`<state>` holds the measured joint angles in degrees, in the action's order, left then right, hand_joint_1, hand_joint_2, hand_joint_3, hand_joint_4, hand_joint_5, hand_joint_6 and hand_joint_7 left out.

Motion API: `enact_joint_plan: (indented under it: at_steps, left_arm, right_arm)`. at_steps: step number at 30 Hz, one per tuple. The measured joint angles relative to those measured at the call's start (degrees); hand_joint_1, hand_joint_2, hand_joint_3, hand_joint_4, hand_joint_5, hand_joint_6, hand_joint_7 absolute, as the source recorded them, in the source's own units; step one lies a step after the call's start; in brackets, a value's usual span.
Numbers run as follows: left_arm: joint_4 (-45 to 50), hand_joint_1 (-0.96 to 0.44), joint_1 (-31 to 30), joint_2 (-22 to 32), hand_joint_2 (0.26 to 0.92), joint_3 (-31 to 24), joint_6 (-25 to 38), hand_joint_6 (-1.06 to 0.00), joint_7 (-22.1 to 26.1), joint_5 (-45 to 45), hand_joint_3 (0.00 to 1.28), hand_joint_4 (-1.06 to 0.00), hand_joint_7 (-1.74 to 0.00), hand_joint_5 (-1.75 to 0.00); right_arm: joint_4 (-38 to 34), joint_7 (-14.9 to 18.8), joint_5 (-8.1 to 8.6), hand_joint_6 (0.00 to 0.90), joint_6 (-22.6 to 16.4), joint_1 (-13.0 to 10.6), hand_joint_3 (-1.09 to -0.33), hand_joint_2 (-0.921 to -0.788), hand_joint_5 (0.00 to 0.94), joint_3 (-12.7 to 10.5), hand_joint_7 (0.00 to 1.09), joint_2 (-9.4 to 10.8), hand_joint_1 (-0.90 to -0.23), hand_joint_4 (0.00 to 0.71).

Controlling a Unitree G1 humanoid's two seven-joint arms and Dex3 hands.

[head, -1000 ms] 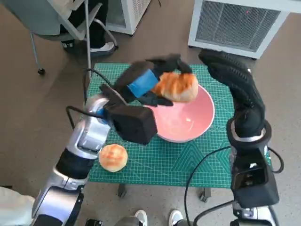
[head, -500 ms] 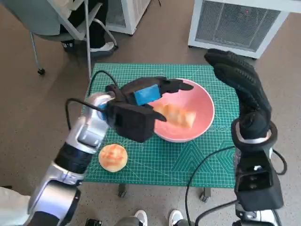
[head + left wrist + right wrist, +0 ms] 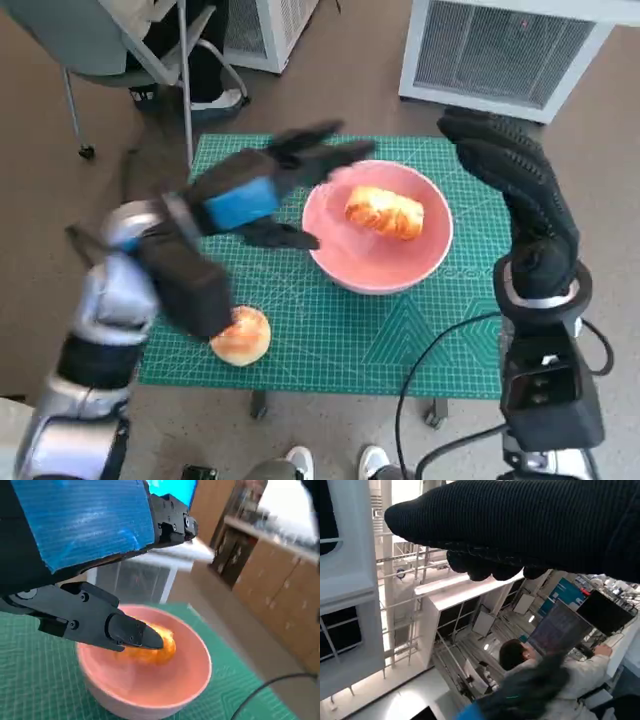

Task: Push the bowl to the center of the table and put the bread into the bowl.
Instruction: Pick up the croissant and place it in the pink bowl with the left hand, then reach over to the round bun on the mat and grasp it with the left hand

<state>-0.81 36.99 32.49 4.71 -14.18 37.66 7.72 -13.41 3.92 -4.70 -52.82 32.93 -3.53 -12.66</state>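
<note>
Bright even light, left hand [image 3: 262,190] motion-blurred, edges distorted

The bowl [image 3: 378,240] sits on the cutting mat [image 3: 330,330] right of its middle, nearer the far edge, with the croissant [image 3: 384,213] inside it. A round bun [image 3: 241,335] lies near the mat's front left corner. The left hand [image 3: 262,190] hangs over the mat left of the bowl, the right hand [image 3: 510,175] above the far right corner.

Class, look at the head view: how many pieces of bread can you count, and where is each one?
2. A long, croissant-like bread lies inside the pink bowl. A round bun sits on the green mat near its front left edge, partly hidden behind the left arm.
</note>
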Motion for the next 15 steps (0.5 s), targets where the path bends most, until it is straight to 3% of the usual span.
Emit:
enact_joint_plan:
  at_steps: [8, 15]
  left_arm:
    - [10.2, -0.29, -11.8, 7.6, 0.912, -9.1, 0.2, -0.33, 2.5, -6.1, 0.01, -0.21, -0.15, -0.08]
    - [11.5, -0.31, -20.9, 12.3, 0.914, -13.8, -3.0, -0.34, 5.6, -9.9, 0.01, -0.25, -0.16, -0.07]
  right_arm:
    - [0.5, 0.0, 0.14, -0.001, 0.6, -0.2, -0.763, -0.921, 0.004, 0.2, 0.7, 0.0, -0.562, 0.322]
    - [0.4, 0.0, 0.14, -0.001, 0.6, -0.2, -0.763, -0.921, 0.004, 0.6, 0.7, 0.3, -0.576, 0.322]
